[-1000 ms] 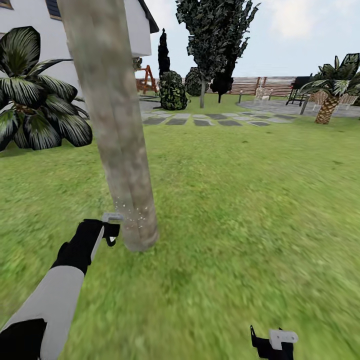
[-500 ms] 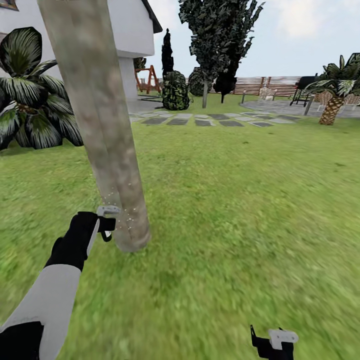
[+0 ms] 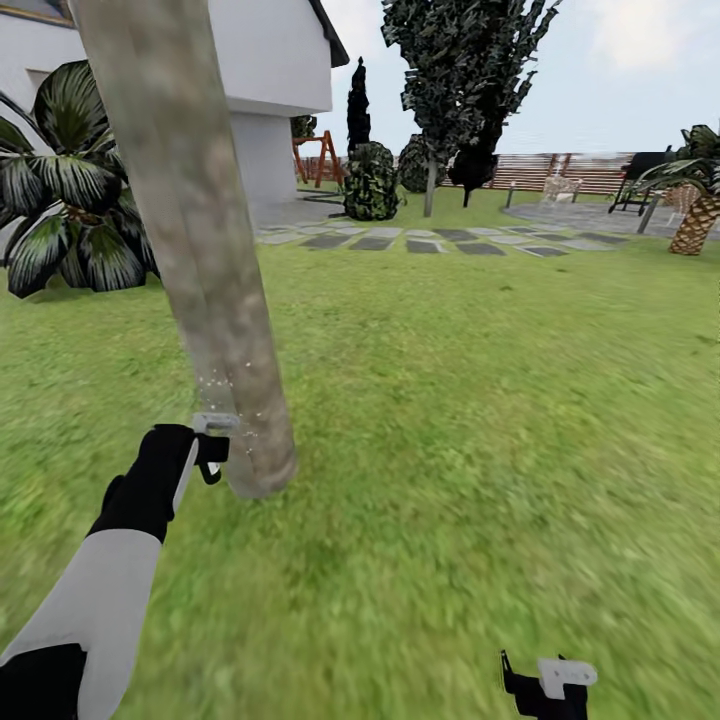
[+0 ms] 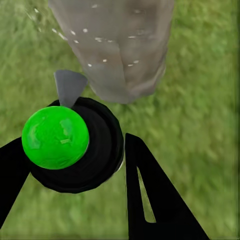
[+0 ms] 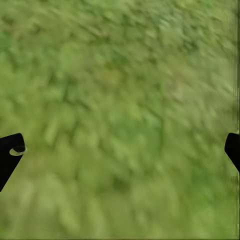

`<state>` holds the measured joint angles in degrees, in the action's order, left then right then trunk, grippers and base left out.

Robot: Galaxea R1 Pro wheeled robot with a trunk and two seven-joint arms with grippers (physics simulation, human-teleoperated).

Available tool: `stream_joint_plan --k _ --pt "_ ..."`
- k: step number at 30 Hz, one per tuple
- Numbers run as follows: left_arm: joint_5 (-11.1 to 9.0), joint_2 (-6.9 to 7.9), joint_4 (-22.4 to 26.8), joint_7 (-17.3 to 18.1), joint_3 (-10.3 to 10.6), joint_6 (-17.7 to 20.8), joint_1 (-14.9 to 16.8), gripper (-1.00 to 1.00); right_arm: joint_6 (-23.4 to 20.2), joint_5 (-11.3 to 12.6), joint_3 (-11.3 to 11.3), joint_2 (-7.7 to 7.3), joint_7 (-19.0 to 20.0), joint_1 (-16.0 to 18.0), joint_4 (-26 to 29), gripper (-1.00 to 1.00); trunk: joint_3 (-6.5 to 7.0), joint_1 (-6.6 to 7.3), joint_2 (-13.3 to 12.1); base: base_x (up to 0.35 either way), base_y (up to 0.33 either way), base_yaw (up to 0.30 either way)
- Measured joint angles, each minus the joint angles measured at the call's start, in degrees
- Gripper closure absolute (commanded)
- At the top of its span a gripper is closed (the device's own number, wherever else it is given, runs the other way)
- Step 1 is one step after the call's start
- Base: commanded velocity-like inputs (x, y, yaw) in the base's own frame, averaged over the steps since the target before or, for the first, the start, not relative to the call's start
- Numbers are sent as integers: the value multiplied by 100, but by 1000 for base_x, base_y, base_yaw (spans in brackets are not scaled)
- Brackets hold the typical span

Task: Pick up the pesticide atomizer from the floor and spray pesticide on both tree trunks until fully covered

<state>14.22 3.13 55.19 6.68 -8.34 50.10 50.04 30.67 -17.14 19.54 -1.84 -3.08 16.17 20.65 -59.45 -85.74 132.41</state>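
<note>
- Here, the left gripper (image 3: 212, 452) is closed on the pesticide atomizer (image 4: 72, 145), its grey nozzle (image 3: 217, 423) aimed at the tree trunk (image 3: 200, 250) just ahead of it.
- White droplets speckle the bark (image 4: 112, 45) right in front of the gripper — low on the trunk only.
- The trunk's long axis runs up and away from the gripper, so coverage likely calls for raising the left arm.
- The right gripper (image 3: 545, 685) hangs open and empty over the lawn (image 5: 120, 110) — well apart from the trunk.
</note>
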Motion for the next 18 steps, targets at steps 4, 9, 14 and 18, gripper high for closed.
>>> stream_joint_plan --k 4,9,14,18 --pt "-1 3 0 -6 -1 0 -3 100 0 0 -3 6 0 0 0 -100 0 0 0 0 -276 0" --pt "4 3 0 -6 -18 0 4 100 -1 0 -5 8 0 0 0 -100 0 0 0 0 -276 153" --pt "60 486 -58 -85 -10 1 -19 100 -4 0 -11 8 0 0 0 -100 0 0 0 0 -276 274" --pt "-62 558 -86 -92 28 8 -21 100 -2 0 -11 10 0 0 0 -100 0 0 0 0 -276 278"
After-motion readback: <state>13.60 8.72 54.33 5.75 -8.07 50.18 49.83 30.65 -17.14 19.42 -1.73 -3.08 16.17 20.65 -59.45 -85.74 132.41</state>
